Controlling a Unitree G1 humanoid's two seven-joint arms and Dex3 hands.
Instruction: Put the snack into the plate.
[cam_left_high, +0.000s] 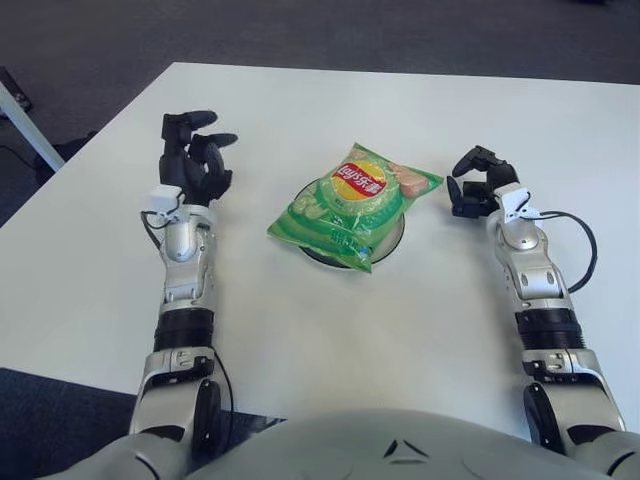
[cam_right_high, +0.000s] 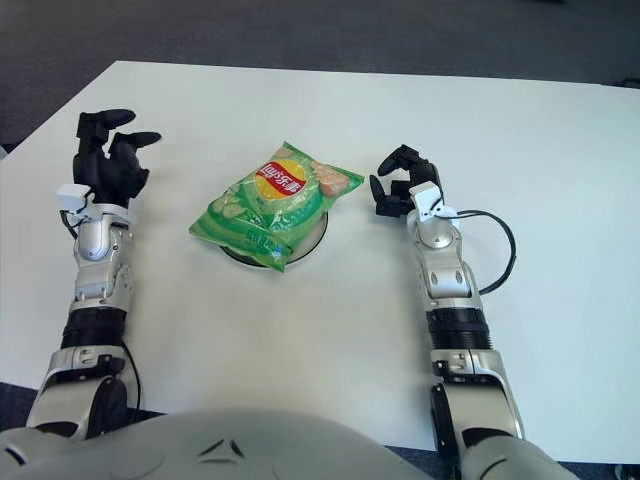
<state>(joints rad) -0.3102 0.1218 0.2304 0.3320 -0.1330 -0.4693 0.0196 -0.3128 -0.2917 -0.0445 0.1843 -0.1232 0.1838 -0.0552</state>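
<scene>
A green snack bag (cam_left_high: 352, 204) with a red and yellow logo lies flat on the white plate (cam_left_high: 392, 239), covering most of it; only the plate's near and right rim shows. My left hand (cam_left_high: 192, 163) is out to the left of the bag, well apart from it, fingers loosely curled and holding nothing. My right hand (cam_left_high: 476, 184) is just right of the bag's far right corner, fingers bent inward with nothing between them.
The white table (cam_left_high: 330, 310) runs to a front edge near my body and a left edge by my left arm. A black cable (cam_left_high: 580, 250) loops beside my right forearm. Dark carpet lies beyond the table.
</scene>
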